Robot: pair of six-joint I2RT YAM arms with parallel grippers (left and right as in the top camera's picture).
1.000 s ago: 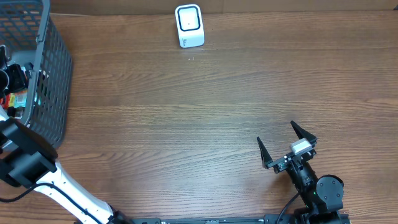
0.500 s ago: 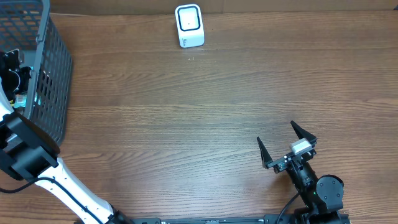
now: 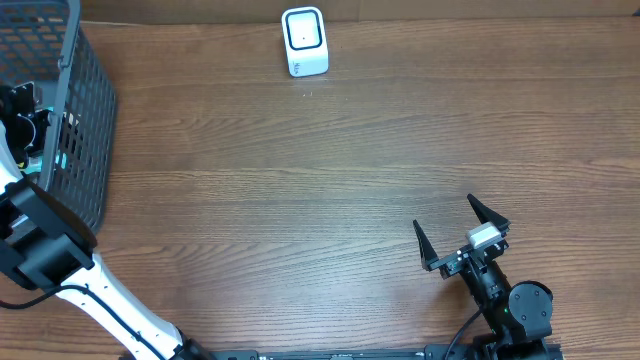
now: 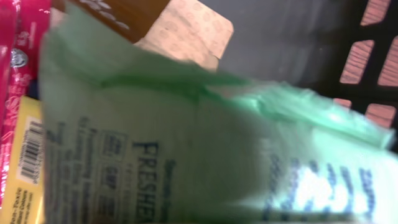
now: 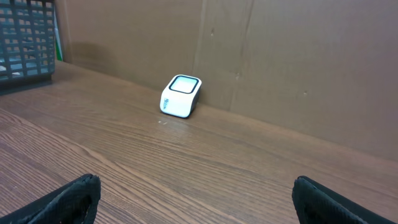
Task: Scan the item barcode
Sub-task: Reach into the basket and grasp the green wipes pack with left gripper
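Wood-grain counter [image 3: 300, 200] backed by a brown cardboard wall [image 5: 280, 62] made up the scene. The green pouch [image 4: 186, 143] lay inside the basket [image 3: 90, 130] at the counter's far left edge, filling most of the left wrist view, blurred, with dark blue print on its face. Beside it on the left sat a yellow pack [image 4: 28, 162] with a barcode showing, and above that a pink pack [image 4: 18, 37]. A brown carton [image 4: 143, 18] lay behind the pouch's upper edge, and the basket's dark mesh wall showed on the right of that view.

The left end effector [image 3: 22, 118] reached down into the basket over these goods. Its fingers did not show in its own camera, and from overhead it could not be told whether they were apart, closed, or gripping the pouch.

The scanner [image 3: 304, 41], a small white block with a pale, dark-framed window on top, stood at the back middle of the counter, against the cardboard wall and well apart from the basket; the right wrist view showed it too [image 5: 181, 95].

The right end effector [image 3: 445, 212] sat near the front right of the counter, its two fingers spread wide with nothing between them, pointing toward the scanner.
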